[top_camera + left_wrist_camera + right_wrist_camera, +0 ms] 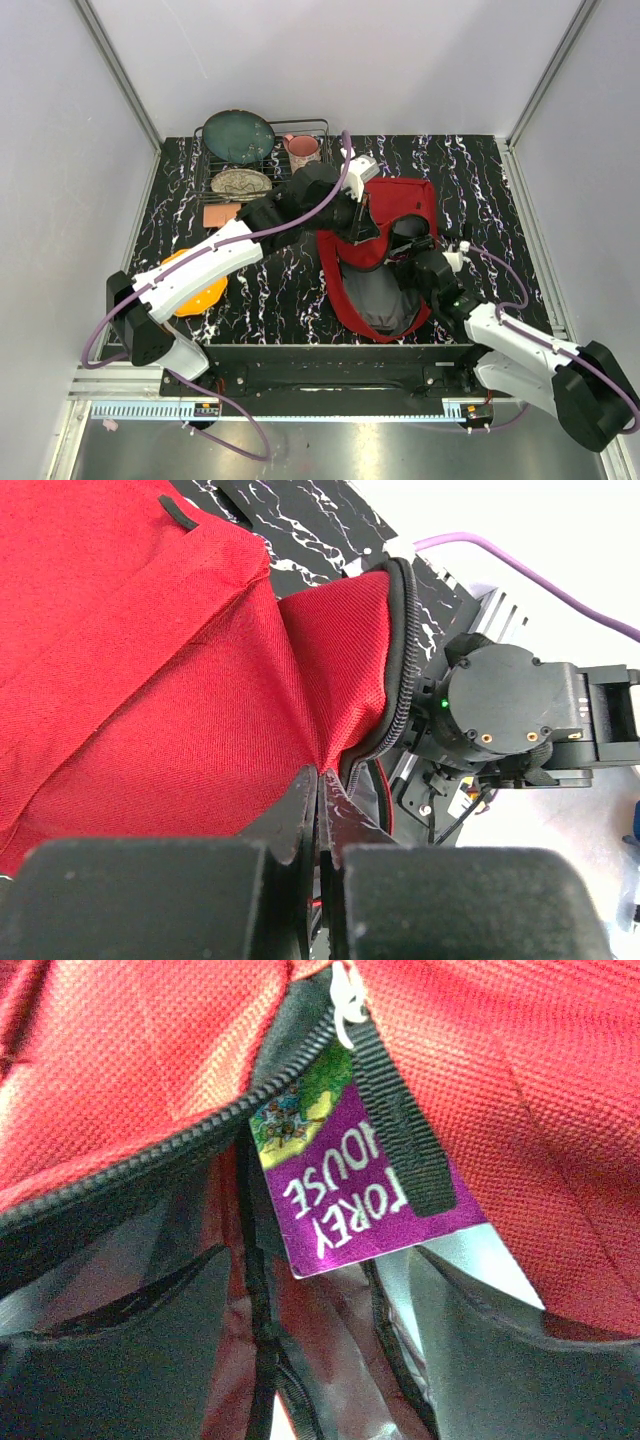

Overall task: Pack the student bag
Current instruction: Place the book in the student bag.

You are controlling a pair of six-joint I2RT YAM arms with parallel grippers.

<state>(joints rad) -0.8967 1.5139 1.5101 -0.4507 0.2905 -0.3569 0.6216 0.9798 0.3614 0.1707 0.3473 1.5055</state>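
Note:
The student bag, dark red, lies in the middle of the table with its mouth open and grey lining showing. My left gripper is shut on the bag's red fabric, right beside the black zip edge. My right gripper is at the bag's mouth. Its fingers stand wide apart, with nothing gripped between them. Just beyond them, a purple book or card with white lettering sits in the opening under the zip, partly covered by a black strap.
A wire rack at the back left holds a teal plate, a patterned plate and a pink mug. An orange plate lies under the left arm. A small orange block sits near the rack. Walls enclose the table.

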